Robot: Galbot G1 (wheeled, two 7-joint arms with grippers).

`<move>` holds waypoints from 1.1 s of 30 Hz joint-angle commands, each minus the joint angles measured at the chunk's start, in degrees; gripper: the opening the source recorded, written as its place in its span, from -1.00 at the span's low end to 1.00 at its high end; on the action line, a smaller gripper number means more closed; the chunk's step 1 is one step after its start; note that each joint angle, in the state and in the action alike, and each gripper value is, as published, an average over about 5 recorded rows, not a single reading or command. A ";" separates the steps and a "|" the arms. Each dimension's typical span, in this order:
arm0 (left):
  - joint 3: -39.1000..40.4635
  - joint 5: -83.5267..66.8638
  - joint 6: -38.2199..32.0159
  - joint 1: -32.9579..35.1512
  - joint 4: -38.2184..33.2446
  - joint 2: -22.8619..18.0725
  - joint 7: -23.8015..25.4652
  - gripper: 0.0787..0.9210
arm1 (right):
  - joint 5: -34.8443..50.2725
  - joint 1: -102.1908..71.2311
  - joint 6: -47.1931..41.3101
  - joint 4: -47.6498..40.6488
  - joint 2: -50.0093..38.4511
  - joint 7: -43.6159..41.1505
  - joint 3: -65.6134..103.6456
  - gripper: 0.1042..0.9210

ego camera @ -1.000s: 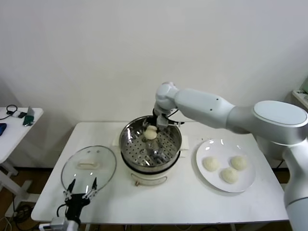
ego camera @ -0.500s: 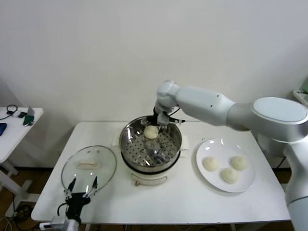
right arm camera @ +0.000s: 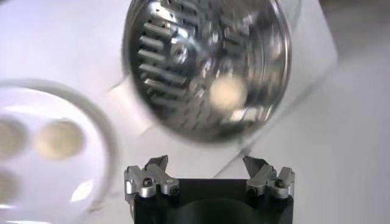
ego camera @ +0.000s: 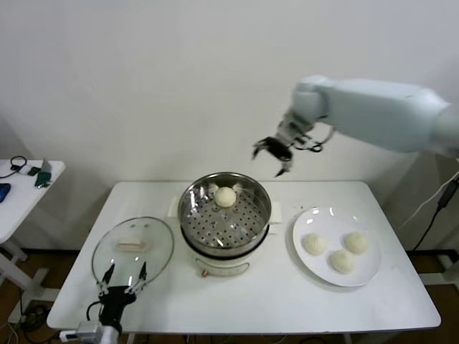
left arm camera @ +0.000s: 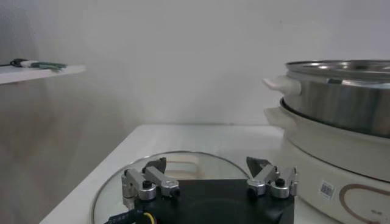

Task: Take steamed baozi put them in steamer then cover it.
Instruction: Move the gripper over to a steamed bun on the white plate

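One cream-white baozi point(ego camera: 226, 197) lies in the shiny steel steamer point(ego camera: 193, 218) at its far side; it also shows in the right wrist view point(right arm camera: 227, 92). Three more baozi point(ego camera: 314, 244) lie on the white plate point(ego camera: 308, 219) to the right. My right gripper point(ego camera: 272, 155) is open and empty, raised high above the steamer's far right rim. The glass cover point(ego camera: 133, 247) with its cream handle lies flat on the table to the left of the steamer. My left gripper point(ego camera: 122, 278) is open and empty, low at the cover's near edge.
The steamer sits on a white cooker base point(ego camera: 223, 268) at the table's middle. A side table point(ego camera: 21, 188) with small items stands at the far left. The wall is close behind the table.
My right gripper has let go of the baozi in the steamer and risen up and to the right, well clear of it. The left arm has not moved.
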 commanded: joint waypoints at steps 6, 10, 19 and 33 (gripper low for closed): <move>-0.20 -0.32 -0.06 -0.29 0.03 -0.12 0.01 0.77 | 10.29 2.20 -27.73 17.76 -19.53 2.41 -11.65 0.76; -0.34 -0.40 -0.11 -0.21 0.00 -0.15 0.01 0.77 | 8.53 -5.14 -30.67 18.35 -20.94 4.60 -7.43 0.76; -0.79 -0.41 -0.14 0.09 0.05 -0.31 -0.03 0.77 | 5.31 -19.39 -33.57 13.03 -18.20 8.47 2.73 0.76; -0.71 -0.09 -0.37 0.88 -0.01 -0.45 -0.04 0.77 | -5.70 -32.49 -29.74 0.59 -10.68 8.56 14.63 0.76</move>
